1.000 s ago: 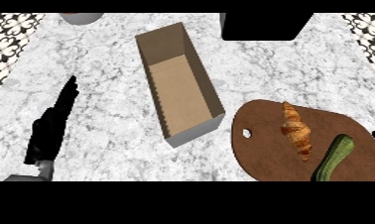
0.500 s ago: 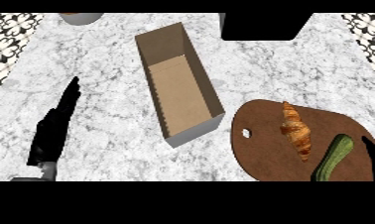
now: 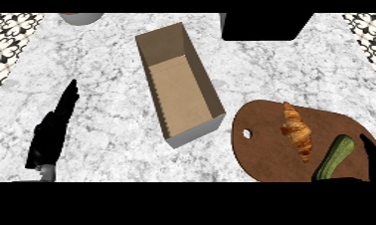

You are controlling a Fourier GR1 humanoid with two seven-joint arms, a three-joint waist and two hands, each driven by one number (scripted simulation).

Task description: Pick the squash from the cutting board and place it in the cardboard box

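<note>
The left hand (image 3: 50, 137) shows at about eight o'clock, its fingers straight and pointing up toward twelve, holding nothing and resting still over the marble counter (image 3: 95, 69). Of the right hand (image 3: 366, 145) only a dark sliver appears at the right edge near four o'clock, just beside the squash (image 3: 335, 156); whether its fingers are straight or curled cannot be told, and contact with the squash cannot be made out.

The squash, long and green, lies on the cutting board (image 3: 260, 144) at the board's four o'clock side, tilted so that its upper end leans toward one o'clock. Just to its nine o'clock side on the same board lies a croissant (image 3: 297, 130), near the squash but apart from it. The board is a brown oval with a small hole at its nine o'clock edge.

The cardboard box (image 3: 180, 84), open on top and long, sits at the middle of the view, its near corner just beside the board's ten o'clock rim. A grey bowl (image 3: 81, 18) shows at eleven o'clock, and a black block (image 3: 264, 26) at one o'clock.
</note>
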